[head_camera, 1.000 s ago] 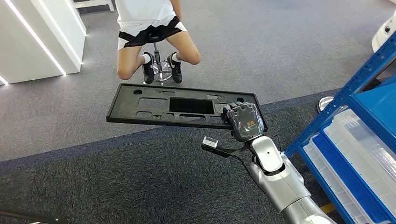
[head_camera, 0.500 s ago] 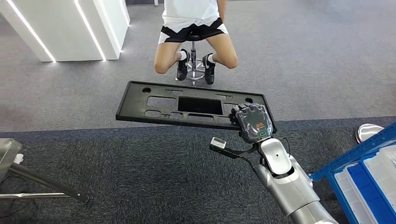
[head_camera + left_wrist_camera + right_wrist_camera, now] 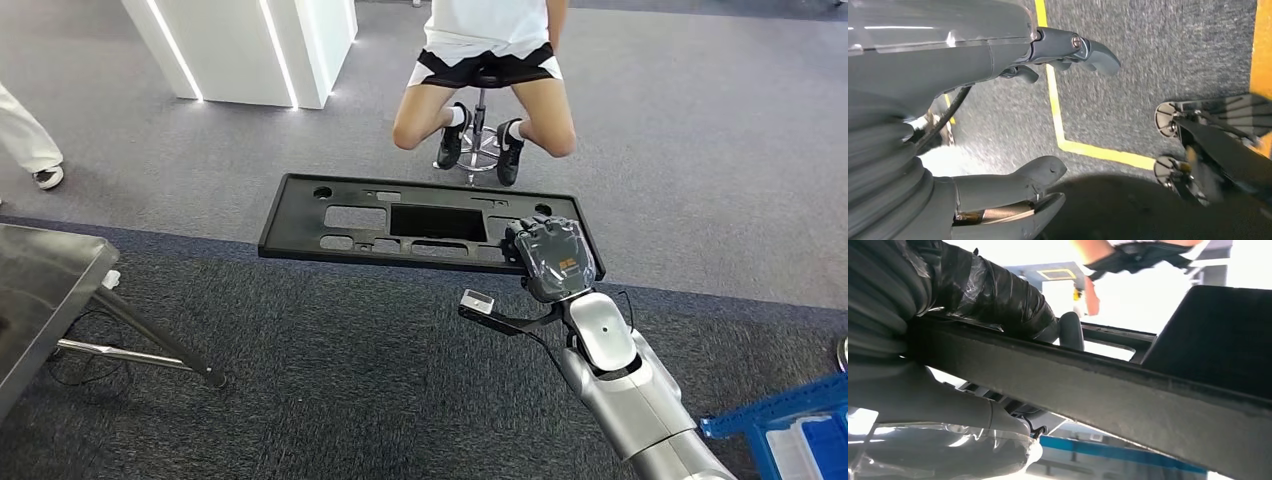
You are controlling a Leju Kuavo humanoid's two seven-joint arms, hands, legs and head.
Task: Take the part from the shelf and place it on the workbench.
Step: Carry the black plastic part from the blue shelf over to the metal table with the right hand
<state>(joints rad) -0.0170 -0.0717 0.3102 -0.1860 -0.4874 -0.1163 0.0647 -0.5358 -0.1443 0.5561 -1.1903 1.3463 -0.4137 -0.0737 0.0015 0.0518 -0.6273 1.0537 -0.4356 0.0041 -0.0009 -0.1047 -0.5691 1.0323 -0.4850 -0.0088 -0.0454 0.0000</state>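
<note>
Black plastic part [image 3: 420, 222], a long flat panel with cutouts, is held out level in mid-air over the grey carpet [image 3: 300, 380], roughly centre of the head view. The right hand [image 3: 548, 255] grips it at its 3 o'clock end only; the right wrist view shows fingers [image 3: 998, 295] wrapped over the top of the panel edge with the thumb underneath, so the fingers are closed on the part. The rest of the panel sticks out unsupported toward 9 o'clock.

The left hand [image 3: 998, 125] hangs over the floor with the fingers apart and nothing in them.

The workbench [image 3: 40, 290], a grey metal top on angled legs, sits at 8 o'clock, well apart from the part. A blue shelf corner [image 3: 770, 430] is at 5 o'clock. A person on a stool [image 3: 485, 70] sits at 12 o'clock just beyond the panel's far edge; another person's shoe and trouser leg [image 3: 30, 140] is at 10 o'clock.

Risks, as I judge them:
- One-end grip on a long panel means a lot of leverage; it could sag, twist or slip out while walking or turning.
- The free end could sweep into the seated person's knees or clip the workbench edge on approach.
- The set-down is one-handed, so the panel may land tilted, overhang the bench and slide off.
- The left hand is idle and gives no backup support.
</note>
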